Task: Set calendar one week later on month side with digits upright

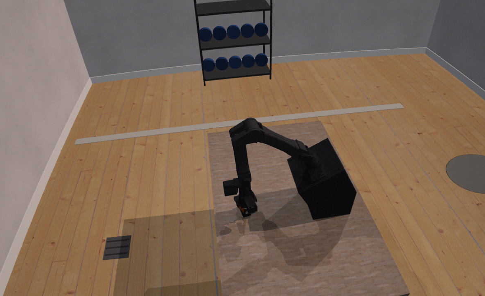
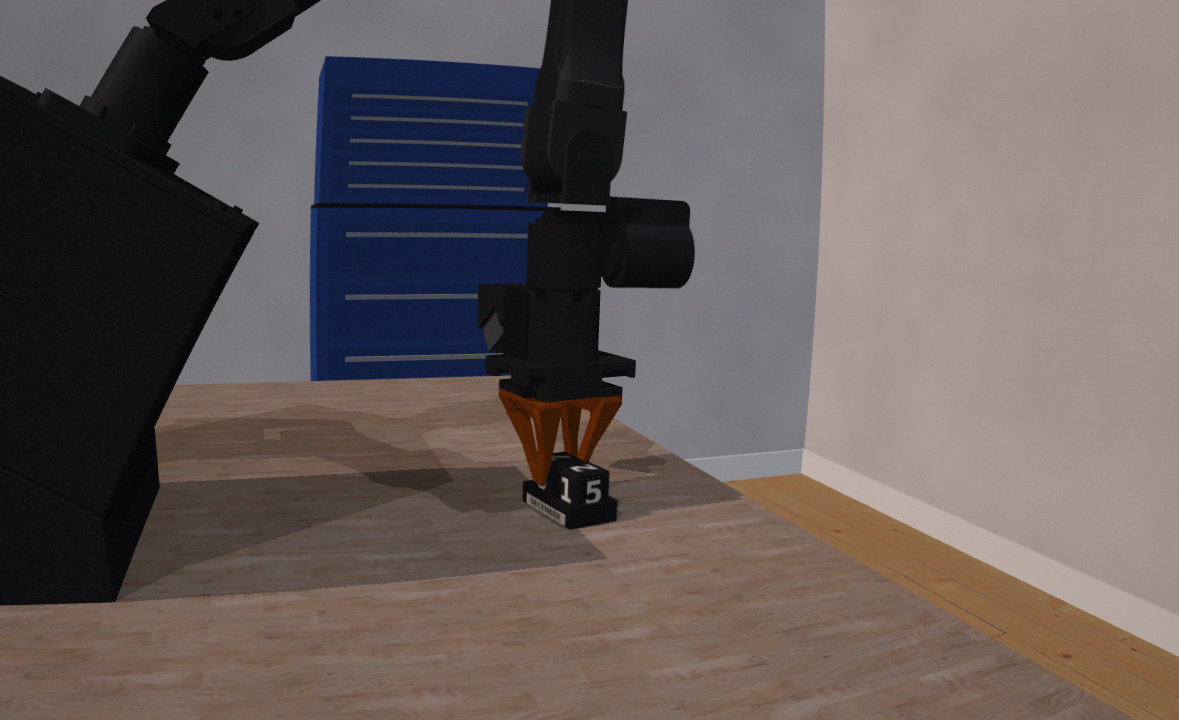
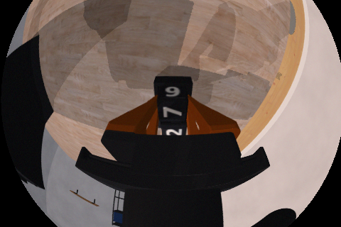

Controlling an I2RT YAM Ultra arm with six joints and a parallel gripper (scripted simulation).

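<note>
The calendar is a small black tray [image 2: 591,516] with a white month label [image 2: 548,512], standing flat on the wooden table [image 2: 665,608]. Two black date cubes sit in it side by side; in the exterior view the nearer cube [image 2: 564,489] shows 1 and 5 on two neighbouring faces. My gripper [image 2: 559,470] [image 1: 244,210] [image 3: 172,115] reaches straight down onto them. Its orange fingers are shut on a date cube, which rests in the tray. In the wrist view the cubes [image 3: 172,111] form a dark column reading 9, 7, 2 between the fingers. Which cube is clamped is hard to tell.
The arm's black base box [image 2: 56,358] [image 1: 325,180] stands close to the left of the calendar. The table's edge runs just right of the tray, with the floor [image 2: 933,555] and a wall beyond. A blue cabinet [image 2: 414,268] and a shelf [image 1: 233,40] stand far off.
</note>
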